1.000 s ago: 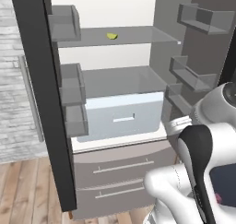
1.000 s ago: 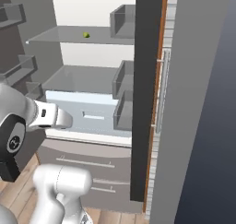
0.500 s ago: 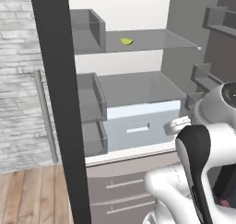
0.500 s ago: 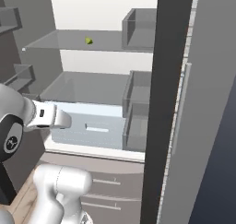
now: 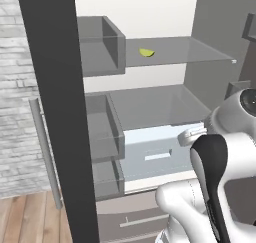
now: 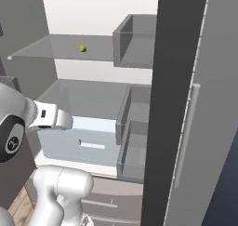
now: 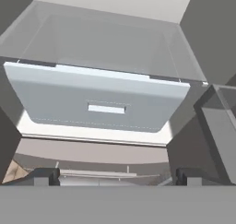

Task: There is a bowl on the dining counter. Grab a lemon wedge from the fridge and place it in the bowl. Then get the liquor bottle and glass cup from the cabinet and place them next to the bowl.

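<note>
A small yellow-green lemon wedge (image 5: 146, 52) lies on the fridge's upper glass shelf (image 5: 190, 49), around the middle; from the right it is a small green spot, the lemon wedge (image 6: 82, 48). My gripper (image 7: 119, 178) is open with nothing between its fingertips (image 7: 44, 176). It hangs low in front of the fridge, facing the white crisper drawer (image 7: 99, 101), well below the wedge's shelf. The white arm (image 5: 220, 172) rises in front of the fridge's lower part. The bowl, liquor bottle and glass cup are out of view.
The fridge's dark open door (image 5: 55, 112) with grey door bins (image 5: 102, 47) stands at the left; the other door (image 6: 174, 104) with its bins (image 6: 135, 41) stands at the right. A second glass shelf (image 5: 155, 104) lies above the crisper. Grey drawers (image 5: 130, 217) sit below.
The whole picture has shifted and the fridge looms larger: the base has driven closer. The lemon wedge rests in the same spot on its shelf. The gripper has stayed open.
</note>
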Motion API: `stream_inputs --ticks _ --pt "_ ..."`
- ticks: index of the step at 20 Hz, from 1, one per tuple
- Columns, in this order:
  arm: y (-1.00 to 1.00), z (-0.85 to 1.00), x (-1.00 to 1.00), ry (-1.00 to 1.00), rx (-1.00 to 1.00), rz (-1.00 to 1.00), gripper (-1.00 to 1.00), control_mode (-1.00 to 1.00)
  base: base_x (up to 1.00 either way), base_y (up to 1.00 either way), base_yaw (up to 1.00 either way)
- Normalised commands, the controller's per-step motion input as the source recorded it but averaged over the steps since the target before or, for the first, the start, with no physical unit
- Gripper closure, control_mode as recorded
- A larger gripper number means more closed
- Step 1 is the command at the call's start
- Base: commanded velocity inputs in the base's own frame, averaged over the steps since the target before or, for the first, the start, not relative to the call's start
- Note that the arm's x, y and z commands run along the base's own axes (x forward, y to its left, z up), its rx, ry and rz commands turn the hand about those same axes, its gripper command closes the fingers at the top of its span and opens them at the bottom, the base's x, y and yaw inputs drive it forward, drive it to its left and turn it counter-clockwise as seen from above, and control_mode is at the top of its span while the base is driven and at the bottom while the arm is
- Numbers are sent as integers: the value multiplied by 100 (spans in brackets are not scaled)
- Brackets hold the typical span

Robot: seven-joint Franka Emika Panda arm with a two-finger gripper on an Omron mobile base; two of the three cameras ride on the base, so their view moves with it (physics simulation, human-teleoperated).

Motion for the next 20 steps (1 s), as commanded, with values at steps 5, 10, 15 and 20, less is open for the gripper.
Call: stream_inputs --ticks 5,10,15,20 --pt "-2 17 39 -21 8 9 -100 -100 36 -1 1" --pt "0 68 35 -52 5 22 -100 -100 0 0 0" --pt "8 83 28 -39 0 10 -100 -100 0 0 0" --pt "2 75 60 -14 0 7 -100 -100 0 0 0"
